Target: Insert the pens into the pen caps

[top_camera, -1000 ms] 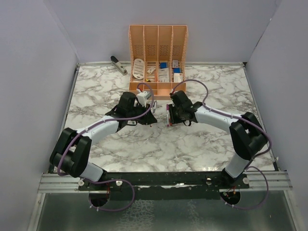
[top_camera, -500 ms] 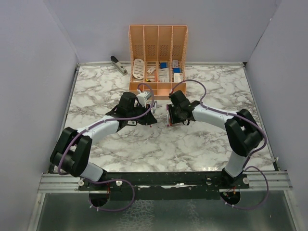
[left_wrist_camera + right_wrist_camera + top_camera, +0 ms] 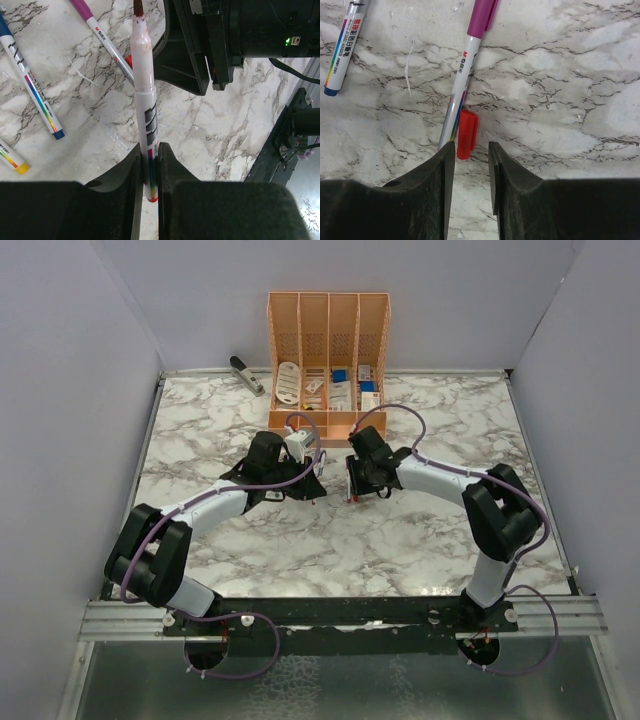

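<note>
Left pincer (image 3: 148,165) is clamped tight on the red pen (image 3: 144,100), low on the barrel near its red end. The bare tip therefore juts forward, clear of the jaws, toward the other arm. I judge this hold is meant to leave the writing end free to push into a cap.

The right pincer (image 3: 471,150) stands partly open and holds nothing. In its wrist view the near end of the red cap (image 3: 467,134) sits between the jaws; whether they are down at its level I cannot tell. The cap lies flat on the tabletop (image 3: 570,100), touching the purple pen (image 3: 462,75) alongside it. That closeness probably explains the modest opening, since wider jaws would catch the pen's barrel too.

The cap is a short, smooth plastic tube with a clip ridge. The pens are slim, round, glossy white barrels printed with a rainbow stripe, and look likely to roll. The marbled tabletop looks hard and slick. A blue pen (image 3: 342,45) lies well apart to the side.
</note>
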{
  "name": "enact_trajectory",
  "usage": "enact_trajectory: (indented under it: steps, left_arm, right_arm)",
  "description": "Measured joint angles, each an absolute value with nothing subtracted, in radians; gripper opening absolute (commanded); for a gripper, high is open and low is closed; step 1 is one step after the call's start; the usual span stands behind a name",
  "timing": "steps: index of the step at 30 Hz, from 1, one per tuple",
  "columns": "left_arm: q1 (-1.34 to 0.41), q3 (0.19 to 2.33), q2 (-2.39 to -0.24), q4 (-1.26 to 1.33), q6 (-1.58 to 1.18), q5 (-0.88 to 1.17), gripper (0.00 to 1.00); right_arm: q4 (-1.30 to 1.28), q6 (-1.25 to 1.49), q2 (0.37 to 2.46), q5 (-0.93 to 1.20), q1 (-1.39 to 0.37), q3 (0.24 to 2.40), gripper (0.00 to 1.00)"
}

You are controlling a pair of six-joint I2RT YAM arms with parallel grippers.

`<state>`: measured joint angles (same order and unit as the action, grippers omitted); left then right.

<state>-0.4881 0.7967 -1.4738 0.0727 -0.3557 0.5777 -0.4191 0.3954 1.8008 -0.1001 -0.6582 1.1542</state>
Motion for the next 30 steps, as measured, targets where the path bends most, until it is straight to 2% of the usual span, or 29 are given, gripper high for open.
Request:
enact_trajectory:
  steps: [24, 30]
  left_arm:
    - [-0.488, 0.812, -1.487, 0.072, -0.356, 0.578, 0.0]
    - [-0.488, 0.817, -1.493, 0.072, -0.355, 0.579, 0.0]
  right_arm:
    - [-0.432, 0.395, 1.879, -0.101, -0.658, 1.205, 0.33]
    - [-0.446, 0.399, 1.887, -0.101, -0.658, 1.219, 0.3]
